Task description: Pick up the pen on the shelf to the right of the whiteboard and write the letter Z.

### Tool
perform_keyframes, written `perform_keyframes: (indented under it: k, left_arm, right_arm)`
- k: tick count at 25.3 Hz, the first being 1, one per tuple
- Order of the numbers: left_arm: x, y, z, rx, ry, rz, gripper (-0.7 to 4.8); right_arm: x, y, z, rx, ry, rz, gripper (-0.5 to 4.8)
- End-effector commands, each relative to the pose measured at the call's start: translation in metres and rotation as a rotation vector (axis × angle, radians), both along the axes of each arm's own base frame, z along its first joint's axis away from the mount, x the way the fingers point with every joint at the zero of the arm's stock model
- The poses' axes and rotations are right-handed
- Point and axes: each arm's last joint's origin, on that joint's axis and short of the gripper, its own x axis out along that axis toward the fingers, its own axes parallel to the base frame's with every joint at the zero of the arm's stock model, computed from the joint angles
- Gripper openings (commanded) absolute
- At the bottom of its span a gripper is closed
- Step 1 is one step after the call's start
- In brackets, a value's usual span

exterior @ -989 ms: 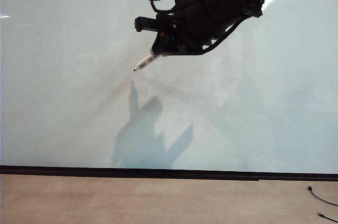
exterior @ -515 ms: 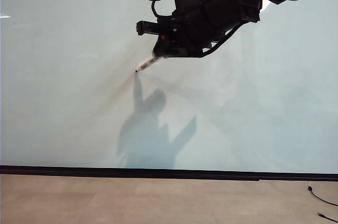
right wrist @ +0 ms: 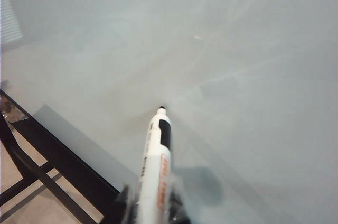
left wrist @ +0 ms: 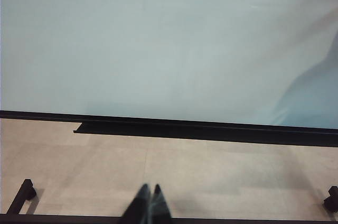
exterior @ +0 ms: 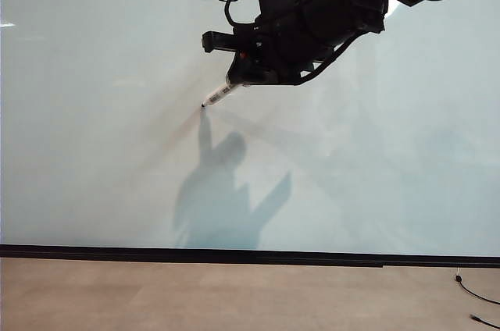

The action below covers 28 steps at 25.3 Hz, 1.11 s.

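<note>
We're clamping our right gripper (exterior: 234,81) on the pen (exterior: 219,94), tip touching the whiteboard (exterior: 94,112); left gripper (left wrist: 147,203) is sitting clenched below it.

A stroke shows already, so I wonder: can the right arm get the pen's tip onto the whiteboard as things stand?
Probably yes: the right gripper holds the pen, its tip at the whiteboard.
</note>
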Motion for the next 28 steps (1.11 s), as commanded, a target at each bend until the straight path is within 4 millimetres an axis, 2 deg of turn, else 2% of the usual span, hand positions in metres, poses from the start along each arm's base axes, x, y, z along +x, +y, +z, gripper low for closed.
perform_keyframes:
  k: [1, 21, 28]
  left_arm:
    - [0.0, 0.0, 0.001, 0.004, -0.007, -0.001, -0.04]
    - [0.0, 0.0, 0.001, 0.004, -0.008, -0.001, -0.04]
    - [0.0, 0.0, 0.001, 0.004, -0.008, -0.001, -0.05]
  right_arm:
    - [0.001, -0.001, 0.008, 0.022, -0.029, -0.025, -0.09]
    - [-0.002, -0.016, 0.028, 0.03, -0.069, -0.072, -0.09]
    - [-0.004, -0.026, 0.042, 0.032, -0.104, -0.093, -0.09]
